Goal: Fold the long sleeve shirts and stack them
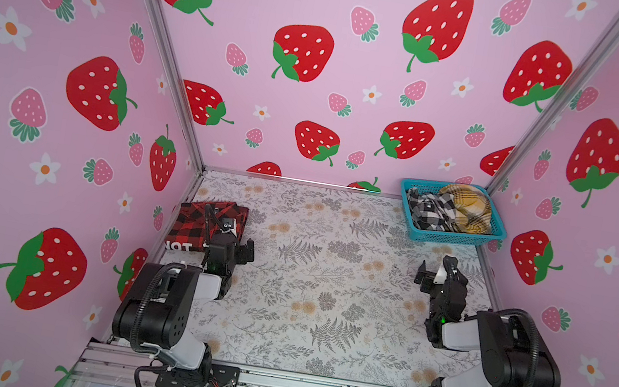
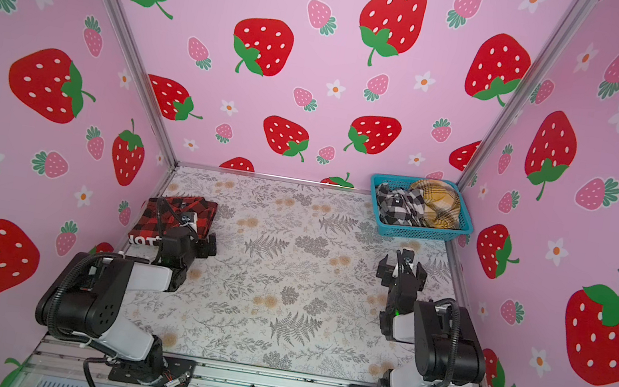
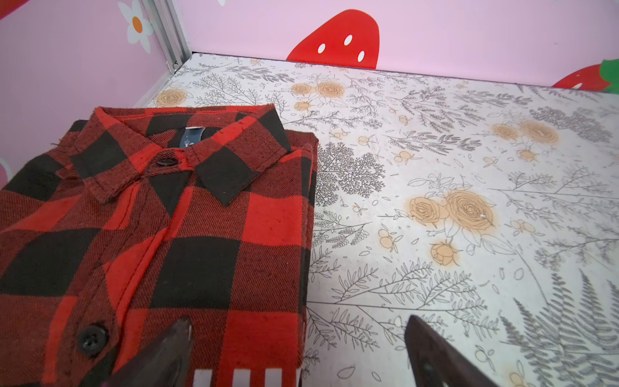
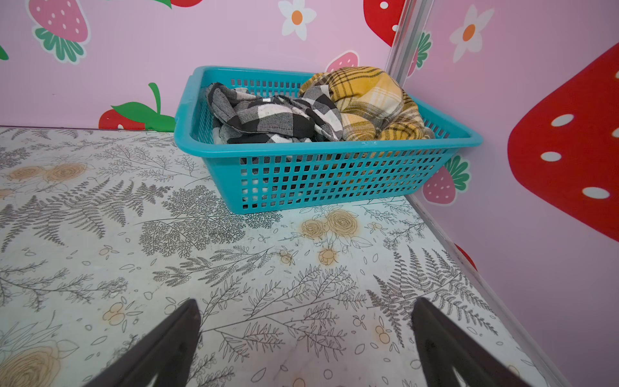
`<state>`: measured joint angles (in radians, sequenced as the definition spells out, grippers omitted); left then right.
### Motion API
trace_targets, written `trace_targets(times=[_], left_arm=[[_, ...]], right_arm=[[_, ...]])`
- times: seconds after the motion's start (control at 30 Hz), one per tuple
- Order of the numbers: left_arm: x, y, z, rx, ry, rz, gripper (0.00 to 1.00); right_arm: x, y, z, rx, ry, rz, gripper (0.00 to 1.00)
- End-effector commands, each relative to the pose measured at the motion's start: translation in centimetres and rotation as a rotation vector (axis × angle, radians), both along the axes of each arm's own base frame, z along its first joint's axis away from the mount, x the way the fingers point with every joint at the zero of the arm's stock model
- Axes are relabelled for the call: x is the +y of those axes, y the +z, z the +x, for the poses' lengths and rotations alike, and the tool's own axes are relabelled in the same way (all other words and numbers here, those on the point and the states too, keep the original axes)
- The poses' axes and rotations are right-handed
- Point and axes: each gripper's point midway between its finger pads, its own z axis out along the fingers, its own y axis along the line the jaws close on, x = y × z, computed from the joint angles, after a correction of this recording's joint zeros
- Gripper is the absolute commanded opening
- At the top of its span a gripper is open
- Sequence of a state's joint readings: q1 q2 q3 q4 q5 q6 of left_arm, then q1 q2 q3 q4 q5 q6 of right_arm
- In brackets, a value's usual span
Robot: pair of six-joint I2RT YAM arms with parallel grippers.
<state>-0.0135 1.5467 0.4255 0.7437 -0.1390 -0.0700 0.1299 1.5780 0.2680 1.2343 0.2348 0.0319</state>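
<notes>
The red-and-black check shirt (image 1: 196,223) (image 2: 165,218) (image 3: 150,234) lies folded, collar up, at the table's left rear, with white letters (image 1: 178,246) at its near edge. My left gripper (image 1: 235,242) (image 2: 198,236) (image 3: 299,320) hovers open at the shirt's right edge, one finger over the cloth and one over the table, holding nothing. The black-and-white check shirt (image 1: 429,211) (image 2: 398,206) (image 4: 268,117) and the mustard-yellow plaid shirt (image 1: 465,206) (image 2: 439,202) (image 4: 368,100) lie crumpled in a basket. My right gripper (image 1: 436,269) (image 2: 401,266) (image 4: 307,303) is open and empty over the table, short of the basket.
The teal plastic basket (image 1: 448,237) (image 2: 419,233) (image 4: 301,147) stands in the back right corner against the walls. Pink strawberry walls close the table on three sides. The floral tabletop (image 1: 329,269) lies between the two arms.
</notes>
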Motion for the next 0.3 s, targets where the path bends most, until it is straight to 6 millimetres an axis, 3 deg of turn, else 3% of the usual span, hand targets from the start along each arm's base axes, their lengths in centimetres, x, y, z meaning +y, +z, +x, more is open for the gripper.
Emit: trace_targets(times=[0.0, 0.27], left_arm=[[0.00, 1.46, 1.02, -0.046, -0.005, 0.023, 0.99], [-0.19, 1.56, 0.96, -0.051, -0.027, 0.011, 0.99]], right_arm=[[0.07, 0.61, -0.05, -0.027, -0.001, -0.005, 1.00], [0.05, 0.64, -0.11, -0.029, -0.001, -0.003, 1.00]])
